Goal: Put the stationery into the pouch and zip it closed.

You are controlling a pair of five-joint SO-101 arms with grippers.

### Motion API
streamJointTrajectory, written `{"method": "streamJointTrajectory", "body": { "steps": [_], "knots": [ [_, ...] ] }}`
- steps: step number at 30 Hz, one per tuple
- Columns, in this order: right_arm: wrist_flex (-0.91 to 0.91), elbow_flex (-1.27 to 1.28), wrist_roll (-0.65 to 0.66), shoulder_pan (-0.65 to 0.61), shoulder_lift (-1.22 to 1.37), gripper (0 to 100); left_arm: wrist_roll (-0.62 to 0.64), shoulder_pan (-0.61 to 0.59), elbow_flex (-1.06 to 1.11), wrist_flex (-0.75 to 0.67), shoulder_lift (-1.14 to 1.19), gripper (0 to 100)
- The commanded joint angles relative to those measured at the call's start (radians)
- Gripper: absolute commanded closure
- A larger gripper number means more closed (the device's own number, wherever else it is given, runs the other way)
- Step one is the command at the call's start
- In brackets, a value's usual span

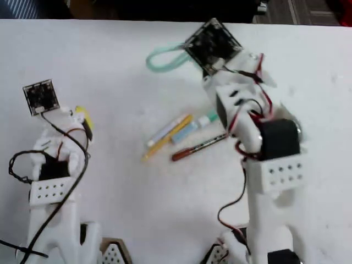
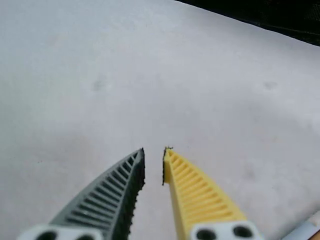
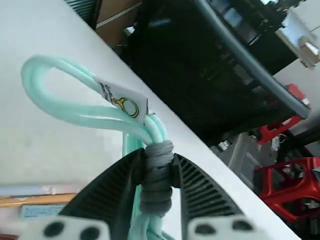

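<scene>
Right arm stretched to the upper centre, claw clamped on the pouch.
The right gripper [image 3: 159,156] pinches the mint pouch [image 1: 165,58] at its grey binding [image 3: 157,185], shown close in the wrist view. From above, the pouch's loop points left. The pens [image 1: 181,133] lie at centre, running lower left to upper right. At left, the left gripper [image 2: 155,152] hovers slightly apart over the table [image 1: 126,192].

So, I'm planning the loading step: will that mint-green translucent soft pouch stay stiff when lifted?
Probably floppy: the mint-green translucent pouch curls into a loose loop beyond the right gripper. The grip seems fairly secure, since the ribbed fingers clamp its grey bunched part.
</scene>
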Motion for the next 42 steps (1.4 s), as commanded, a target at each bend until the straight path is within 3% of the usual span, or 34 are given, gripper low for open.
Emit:
{"method": "streamJointTrajectory", "body": {
  "steps": [1,10,20,42],
  "knots": [
    [-0.051,-0.038,0.005,0.061,-0.073,98.2,0.003,0.013,-0.011,-0.02,-0.004,90],
    [-0.053,-0.04,0.005,0.147,-0.096,98.2,0.003,0.013,-0.011,-0.02,-0.004,90],
    [-0.024,-0.034,-0.048,0.139,-0.243,98.2,0.003,0.015,-0.009,-0.02,-0.004,90],
    [0.045,-0.032,-0.066,0.139,-0.243,98.2,0.003,0.015,-0.009,-0.02,-0.004,90]
  ]
}}
